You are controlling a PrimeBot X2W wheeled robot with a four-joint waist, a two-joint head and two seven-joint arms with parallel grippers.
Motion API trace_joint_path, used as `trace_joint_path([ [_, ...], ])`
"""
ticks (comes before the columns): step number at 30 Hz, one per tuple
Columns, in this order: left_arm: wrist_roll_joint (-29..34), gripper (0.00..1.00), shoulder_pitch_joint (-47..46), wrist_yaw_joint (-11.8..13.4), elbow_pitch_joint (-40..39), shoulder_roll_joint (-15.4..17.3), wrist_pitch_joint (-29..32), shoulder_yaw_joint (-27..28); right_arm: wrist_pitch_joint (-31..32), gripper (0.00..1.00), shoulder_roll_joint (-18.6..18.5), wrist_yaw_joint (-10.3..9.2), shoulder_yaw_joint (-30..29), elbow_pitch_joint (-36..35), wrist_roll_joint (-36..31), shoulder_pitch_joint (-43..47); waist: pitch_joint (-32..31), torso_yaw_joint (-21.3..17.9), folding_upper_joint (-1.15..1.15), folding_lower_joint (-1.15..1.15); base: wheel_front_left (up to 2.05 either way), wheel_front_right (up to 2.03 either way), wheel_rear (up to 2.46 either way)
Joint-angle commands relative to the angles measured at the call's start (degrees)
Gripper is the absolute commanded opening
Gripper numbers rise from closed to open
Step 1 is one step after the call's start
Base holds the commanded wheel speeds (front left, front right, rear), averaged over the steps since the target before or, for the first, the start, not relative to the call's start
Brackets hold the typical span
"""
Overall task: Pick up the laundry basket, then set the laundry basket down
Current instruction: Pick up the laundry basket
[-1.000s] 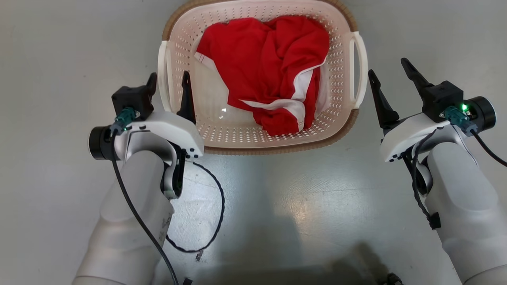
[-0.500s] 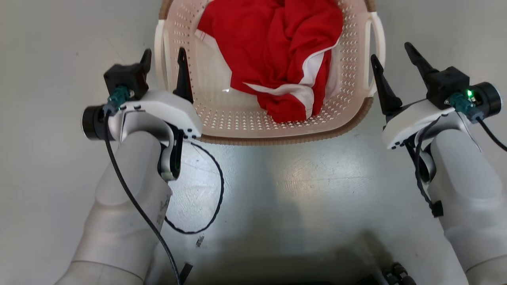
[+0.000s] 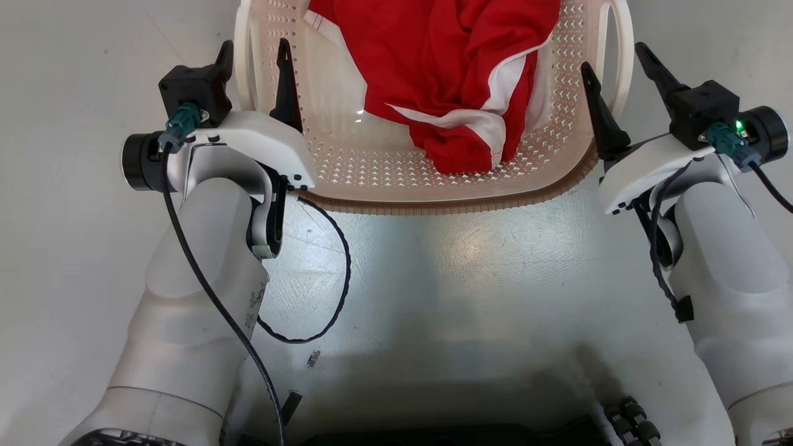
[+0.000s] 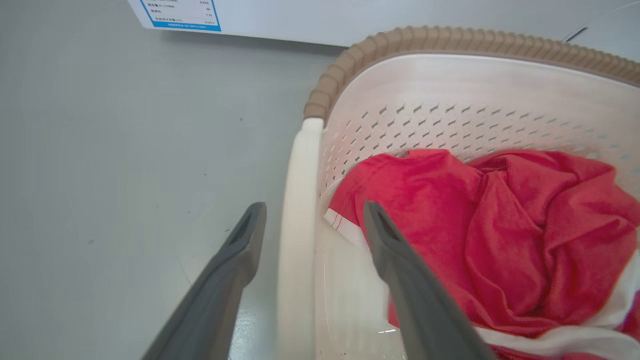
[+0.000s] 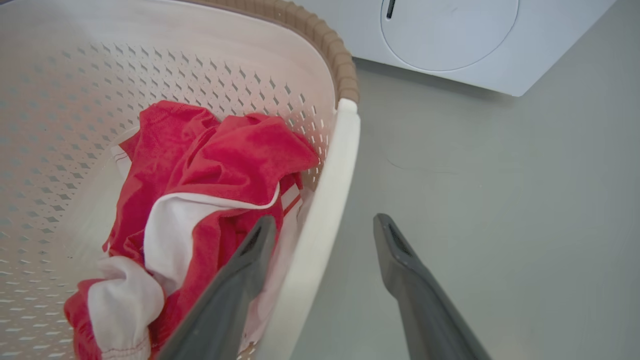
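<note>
The laundry basket is cream-white and perforated with a brown rim, and stands on the grey floor with a red-and-white garment inside. My left gripper is open and straddles the white left handle, one finger inside the basket and one outside. The left wrist view shows that handle between the fingers of the left gripper. My right gripper is open around the right handle. The right wrist view shows the right gripper astride the handle. Neither grips.
A white washer stands just beyond the basket, and its labelled front shows in the left wrist view. A loose black cable hangs from the left arm over the floor. Bare grey floor lies around the basket.
The head camera has tilted, so the basket sits higher in view. The right gripper has moved down and now straddles the right handle. The left gripper still straddles the left handle.
</note>
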Motion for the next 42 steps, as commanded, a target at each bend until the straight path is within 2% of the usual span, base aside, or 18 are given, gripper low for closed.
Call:
trace_joint_path([
  [1, 0.7, 1.00, 0.5, 0.6, -0.3, 1.1, -0.3, 0.8, -0.7, 1.00, 0.8, 0.34, 1.1, -0.4, 0.6, 1.1, 0.3, 0.0, 0.00, 0.00, 0.00, 0.00, 0.00],
  [30, 2.1, 1.00, -3.3, 0.7, 4.5, 1.1, -0.3, -0.1, -0.7, 1.00, 3.4, 0.34, 2.3, 8.4, 3.4, -3.8, 1.8, -0.6, 0.00, 0.00, 0.00, 0.00, 0.00],
  [42, 2.4, 1.00, -3.8, 0.7, 5.3, 1.1, -0.3, -0.1, -0.7, 1.00, 3.7, 0.34, 2.2, 8.8, 3.7, -4.5, 1.8, -0.6, 0.00, 0.00, 0.00, 0.00, 0.00],
])
